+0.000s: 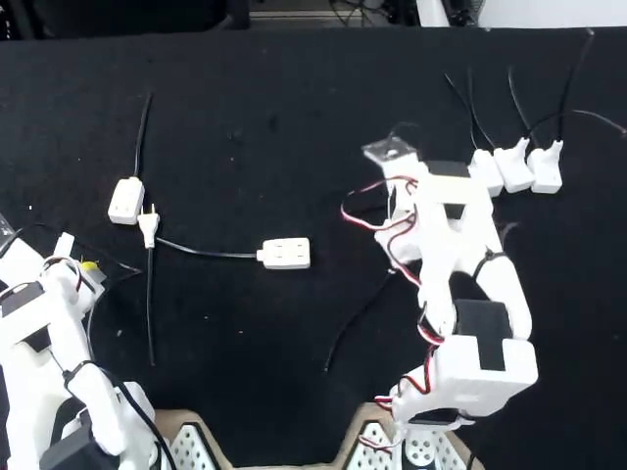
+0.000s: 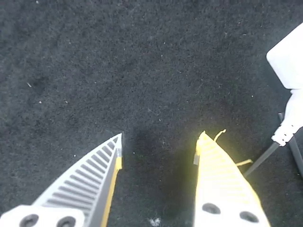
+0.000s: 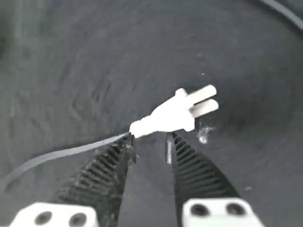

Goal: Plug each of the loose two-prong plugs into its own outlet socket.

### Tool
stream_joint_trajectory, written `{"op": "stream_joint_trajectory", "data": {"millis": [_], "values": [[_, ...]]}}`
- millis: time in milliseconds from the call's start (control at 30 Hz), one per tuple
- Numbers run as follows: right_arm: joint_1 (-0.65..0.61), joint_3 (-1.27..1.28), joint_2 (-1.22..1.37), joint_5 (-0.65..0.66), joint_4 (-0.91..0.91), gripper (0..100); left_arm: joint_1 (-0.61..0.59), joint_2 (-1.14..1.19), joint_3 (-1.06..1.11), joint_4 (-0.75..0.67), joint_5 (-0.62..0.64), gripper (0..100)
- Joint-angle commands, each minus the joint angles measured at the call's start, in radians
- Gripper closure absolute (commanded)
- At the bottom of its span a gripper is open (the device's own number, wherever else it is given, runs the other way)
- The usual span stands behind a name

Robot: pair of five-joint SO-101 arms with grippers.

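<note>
While my right pincer (image 3: 147, 138) stands slightly open, its two ribbed fingertips sit at the rear end of a white two-prong plug (image 3: 176, 113). The plug lies flat on the black cloth (image 3: 71, 61) just ahead of them, prongs pointing away from me. I do not grip it: the plug's tail sits by the darker finger's tip, and its thin cord (image 3: 57, 156) runs off past that finger. From the high view, this arm is stretched out over the right half of the table, just beside three white connectors (image 1: 511, 166) lying in a row, each with its own dark wire.

My left pincer (image 2: 161, 137) is spread wide and holds nothing, over bare cloth near the table's left edge. Close by lie a small white socket (image 1: 125, 200) and, just beside it, another plug (image 1: 148, 227); whether the two touch I cannot tell. Farther toward the middle lies a white socket block (image 1: 285, 254) on a black lead (image 1: 206, 250).
</note>
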Motion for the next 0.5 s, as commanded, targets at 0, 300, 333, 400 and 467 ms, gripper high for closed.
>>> {"op": "stream_joint_trajectory", "data": {"millis": [0, 300, 333, 400, 467], "values": [[0.006, -0.085, -0.010, 0.120, 0.087, 88.6, -0.005, -0.035, -0.036, -0.011, 0.006, 75], [0.011, -0.079, -0.010, -0.242, 0.083, 82.7, -0.005, -0.035, -0.038, -0.011, 0.006, 75], [0.011, -0.079, -0.010, -0.276, 0.087, 78.6, -0.005, -0.035, -0.038, -0.011, 0.006, 75], [0.011, -0.077, -0.016, -0.296, 0.104, 71.6, -0.005, -0.035, -0.036, -0.011, 0.006, 75], [0.012, -0.059, -0.045, -0.301, 0.121, 69.1, -0.005, -0.035, -0.035, -0.011, 0.006, 75]]}}
